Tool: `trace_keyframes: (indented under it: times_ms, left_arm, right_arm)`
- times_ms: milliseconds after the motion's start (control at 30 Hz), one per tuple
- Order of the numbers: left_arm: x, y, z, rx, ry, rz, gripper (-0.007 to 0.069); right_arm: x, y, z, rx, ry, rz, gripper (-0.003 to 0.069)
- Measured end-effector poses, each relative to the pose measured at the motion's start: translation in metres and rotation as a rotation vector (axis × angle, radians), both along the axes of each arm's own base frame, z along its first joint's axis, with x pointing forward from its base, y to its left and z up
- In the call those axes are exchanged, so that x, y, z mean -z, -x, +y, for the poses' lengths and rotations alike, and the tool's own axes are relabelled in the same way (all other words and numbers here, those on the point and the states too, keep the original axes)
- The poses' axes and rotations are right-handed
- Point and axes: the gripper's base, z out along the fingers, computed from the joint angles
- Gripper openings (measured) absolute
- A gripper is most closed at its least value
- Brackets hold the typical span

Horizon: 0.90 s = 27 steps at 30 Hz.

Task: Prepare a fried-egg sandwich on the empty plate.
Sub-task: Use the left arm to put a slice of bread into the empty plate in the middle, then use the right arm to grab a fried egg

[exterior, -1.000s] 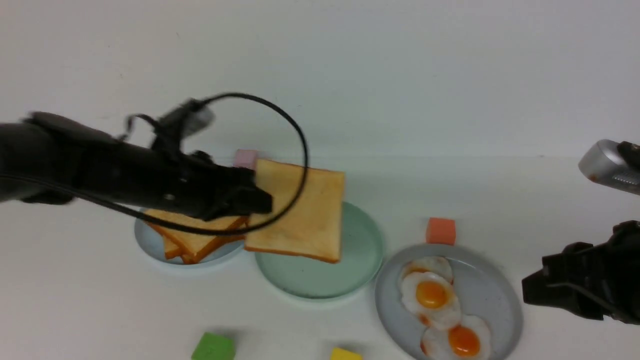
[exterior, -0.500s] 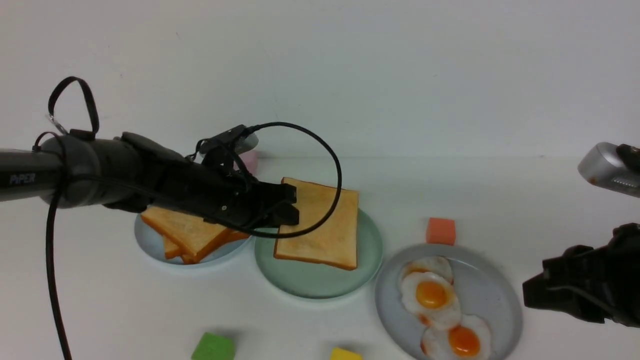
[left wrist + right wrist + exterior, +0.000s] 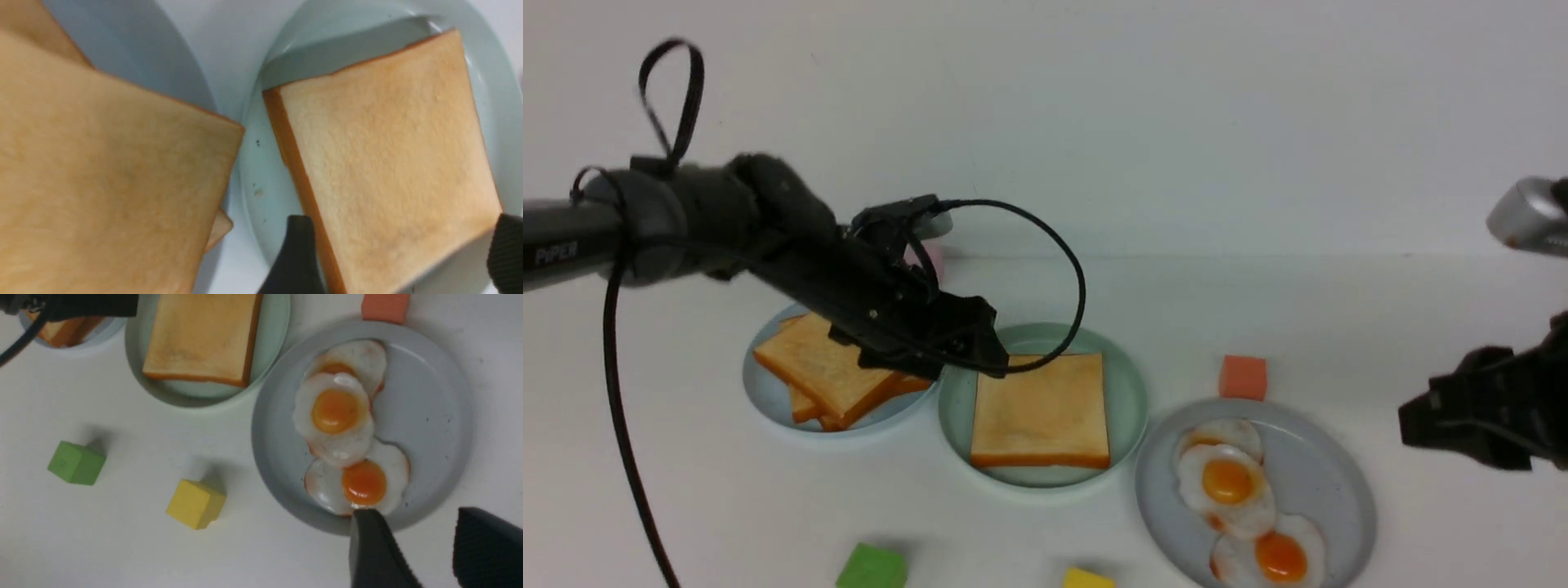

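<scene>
One golden-brown toast slice point(image 3: 1040, 412) lies flat on the mint-green plate point(image 3: 1127, 384). My left gripper point(image 3: 980, 347) is open just above the slice's back left corner. In the left wrist view its fingers stand wide apart either side of the toast point(image 3: 388, 155), and my left gripper point(image 3: 402, 253) is not gripping it. Three fried eggs point(image 3: 1227, 482) overlap on the grey plate point(image 3: 1327, 490). My right gripper point(image 3: 1417, 416) is open and empty, to the right of that plate. In the right wrist view my right gripper point(image 3: 425, 547) is by the nearest egg point(image 3: 363, 482).
More toast slices point(image 3: 829, 371) are stacked on the pale blue plate point(image 3: 760, 392), left of the mint plate. An orange cube point(image 3: 1242, 376), a green cube point(image 3: 872, 566), a yellow cube point(image 3: 1086, 580) and a half-hidden pink cube point(image 3: 931, 260) stand around the plates.
The toast was held in the air by my left gripper; now it lies flat on the mint plate and the gripper is open. My right gripper has risen slightly.
</scene>
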Motion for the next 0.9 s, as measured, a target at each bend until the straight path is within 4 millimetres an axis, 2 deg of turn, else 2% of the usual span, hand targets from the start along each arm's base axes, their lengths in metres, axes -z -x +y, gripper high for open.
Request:
trace_keyframes:
  times_ms: [67,133,267,333,367,500,567,600,633,733,900]
  left_arm:
    - [-0.011,-0.002,0.001,0.014,-0.024,0.007,0.0602]
    - [-0.036,-0.002,0.003,0.006,-0.047,0.004,0.0583]
    - [-0.084,0.015,0.006,0.036,-0.032,-0.072,0.0484]
    - [-0.117,0.036,0.007,0.085,0.008,-0.126,0.0382]
    - [-0.127,0.045,0.007,0.104,0.026,-0.142,0.0325]
    - [-0.150,0.091,0.013,0.165,0.080,-0.203,0.0108]
    - [-0.151,0.112,0.019,0.154,0.079,-0.242,0.0008]
    - [-0.148,0.116,0.020,0.148,0.075,-0.245,-0.0010]
    - [-0.148,0.131,0.025,0.139,0.070,-0.280,-0.0013]
    - [-0.139,0.153,0.032,0.152,0.048,-0.321,-0.0013]
    - [-0.118,0.168,0.032,0.178,0.080,-0.304,-0.0013]
  right_arm:
    - [0.000,-0.004,0.001,-0.009,0.010,0.007,0.0319]
    - [0.004,-0.015,0.004,-0.039,0.043,0.030,0.0335]
    - [0.017,-0.036,0.010,-0.051,0.071,0.090,0.0355]
    - [0.027,-0.050,0.015,-0.056,0.083,0.136,0.0362]
    - [0.032,-0.054,0.016,-0.062,0.090,0.151,0.0363]
    - [0.053,-0.072,0.020,-0.095,0.124,0.210,0.0364]
    - [0.065,-0.080,0.018,-0.099,0.117,0.242,0.0364]
    - [0.068,-0.083,0.016,-0.098,0.109,0.250,0.0364]
    - [0.075,-0.089,0.012,-0.097,0.083,0.261,0.0364]
    - [0.088,-0.103,0.002,-0.115,0.021,0.264,0.0364]
    - [0.112,-0.124,-0.003,-0.174,-0.086,0.231,0.0364]
